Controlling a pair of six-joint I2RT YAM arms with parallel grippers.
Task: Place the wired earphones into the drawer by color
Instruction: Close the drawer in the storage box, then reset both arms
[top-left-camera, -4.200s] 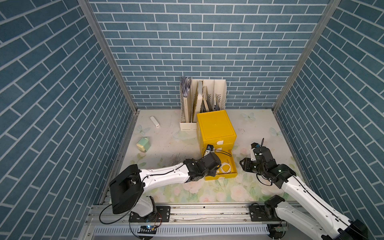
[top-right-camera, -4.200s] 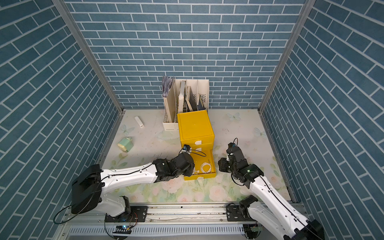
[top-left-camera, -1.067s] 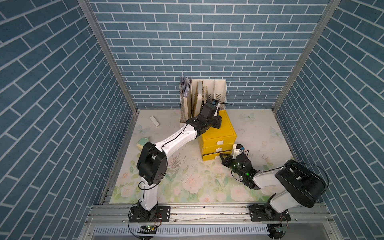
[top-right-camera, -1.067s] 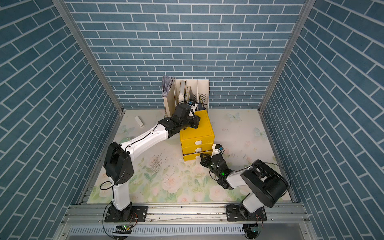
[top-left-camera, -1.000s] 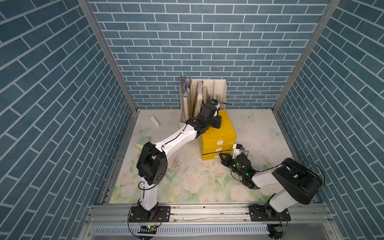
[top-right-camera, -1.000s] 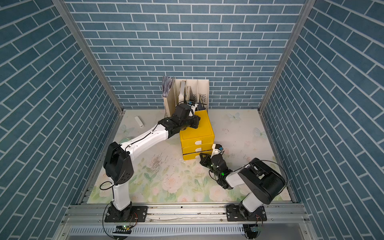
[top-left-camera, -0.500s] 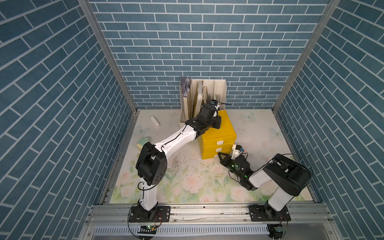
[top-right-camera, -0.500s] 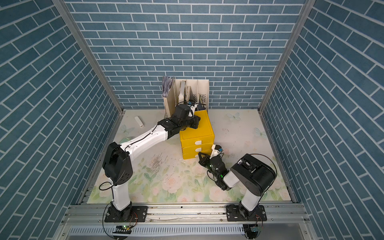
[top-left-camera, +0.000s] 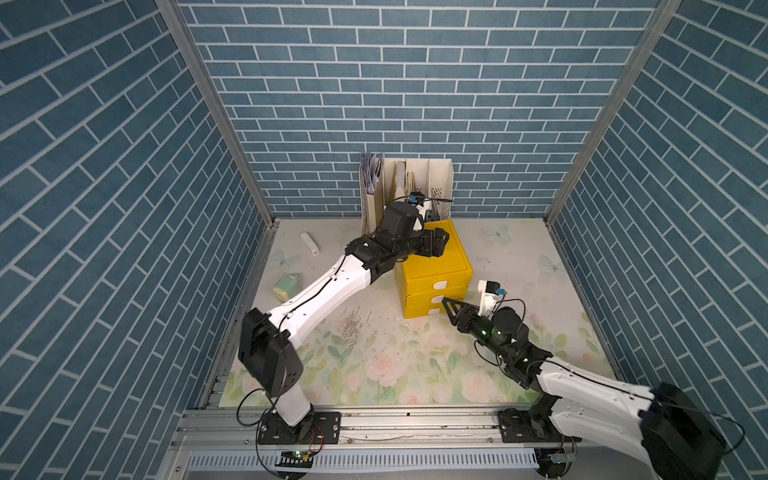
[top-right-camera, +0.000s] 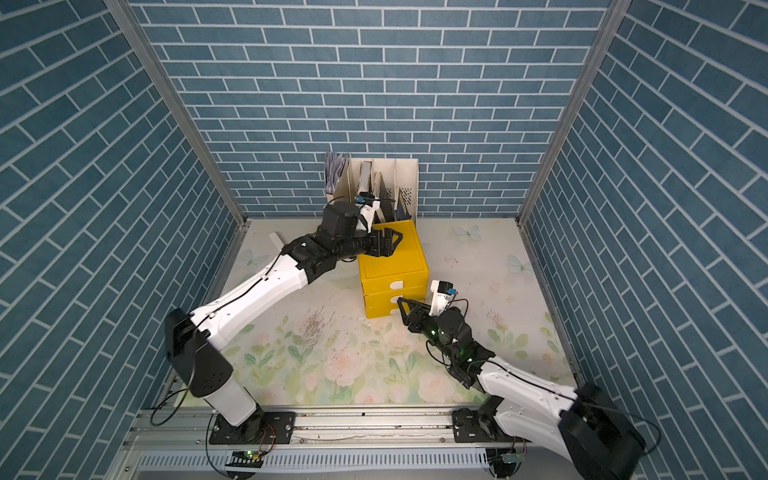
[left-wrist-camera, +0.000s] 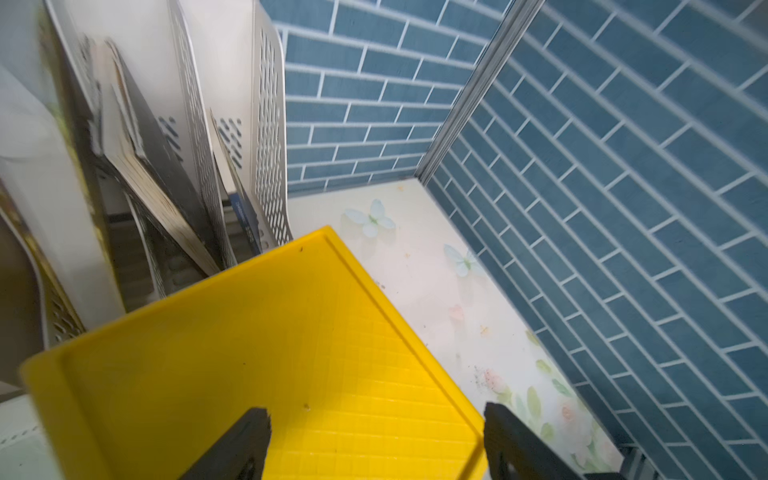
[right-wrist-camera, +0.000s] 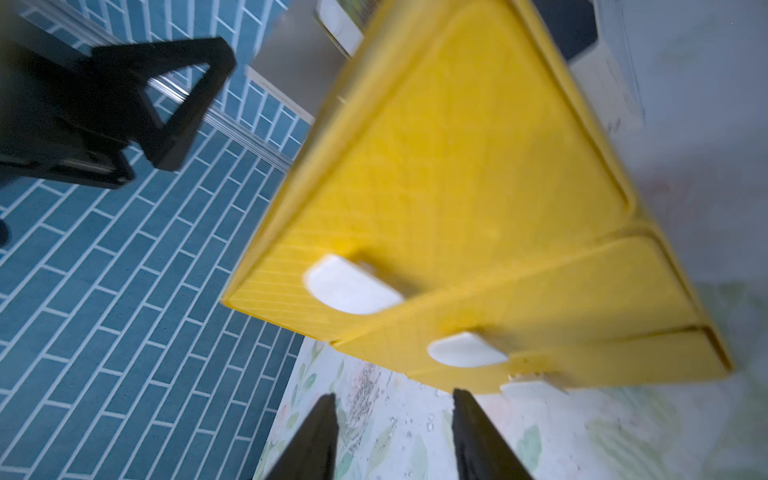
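In both top views we see the left gripper (top-left-camera: 439, 246) (top-right-camera: 392, 241) over the top of the yellow drawer unit (top-left-camera: 446, 266) (top-right-camera: 397, 268). The right gripper (top-left-camera: 451, 308) (top-right-camera: 405, 309) sits just before the closed bottom drawer.

Left wrist: we find the jaws wide apart, empty, above the unit's top.

Right wrist: jaws apart, nothing between, facing the drawer fronts.

The earphones are hidden from us.

The drawer unit (top-left-camera: 432, 266) is bright yellow, with a fine grid texture on top and white handles (top-left-camera: 438, 285). The tabletop (top-left-camera: 374, 374) carries a pale print of pink roses, green leaves and light blue butterflies. The walls (top-left-camera: 395, 104) are blue brick with white joints. The file organiser (top-left-camera: 439, 183) is off-white with perforated sides.
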